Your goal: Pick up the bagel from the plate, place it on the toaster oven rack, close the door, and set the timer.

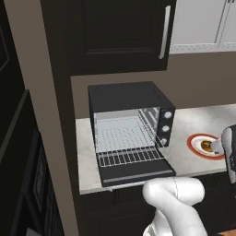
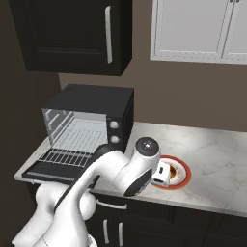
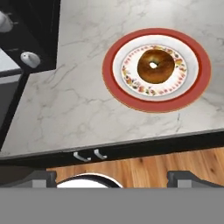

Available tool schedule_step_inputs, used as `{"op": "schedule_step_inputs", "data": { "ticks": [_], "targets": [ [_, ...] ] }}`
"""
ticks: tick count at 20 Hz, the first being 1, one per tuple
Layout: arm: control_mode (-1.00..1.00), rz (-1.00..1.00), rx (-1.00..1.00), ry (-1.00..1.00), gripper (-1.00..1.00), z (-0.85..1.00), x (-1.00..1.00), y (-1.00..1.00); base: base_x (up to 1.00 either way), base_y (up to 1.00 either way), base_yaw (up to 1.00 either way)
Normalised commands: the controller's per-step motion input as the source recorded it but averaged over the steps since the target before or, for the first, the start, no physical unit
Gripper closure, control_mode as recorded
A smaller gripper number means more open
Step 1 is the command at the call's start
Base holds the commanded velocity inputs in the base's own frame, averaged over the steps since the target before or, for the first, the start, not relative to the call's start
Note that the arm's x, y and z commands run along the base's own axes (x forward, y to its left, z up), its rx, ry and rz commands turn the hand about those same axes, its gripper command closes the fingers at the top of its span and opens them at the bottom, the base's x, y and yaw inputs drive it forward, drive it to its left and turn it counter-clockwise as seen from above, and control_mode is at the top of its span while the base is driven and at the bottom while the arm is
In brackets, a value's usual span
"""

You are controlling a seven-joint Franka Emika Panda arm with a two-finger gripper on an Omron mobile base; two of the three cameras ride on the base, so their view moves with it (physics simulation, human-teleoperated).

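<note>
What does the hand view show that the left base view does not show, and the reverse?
Hand view alone: the golden-brown ring-shaped bagel whole, centre hole included, lying on the round white red-rimmed plate; also wooden floor below the counter edge.
Left base view alone: the silver wire rack pulled out over the black oven door, which is folded down open.
Both: the plate, the marble counter, the oven's knobs.

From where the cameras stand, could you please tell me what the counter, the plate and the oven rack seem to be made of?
The counter looks like pale polished marble or an imitation: grey veins run through it. The plate looks like glazed ceramic: smooth white with a red rim and a floral ring. The rack looks like bright metal wire: thin silver parallel bars.
</note>
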Motion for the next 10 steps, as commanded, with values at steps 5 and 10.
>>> {"op": "schedule_step_inputs", "data": {
  "ticks": [5, 10],
  "targets": [
    [-1.0, 0.0, 0.05, 0.03, -1.0, 0.0, 0.29, -0.5, 0.0, 0.0, 0.0],
    [-1.0, 0.0, 0.0, 0.05, -1.0, 0.0, 0.49, -0.21, 0.0, 0.0, 0.0]
  ]
}}
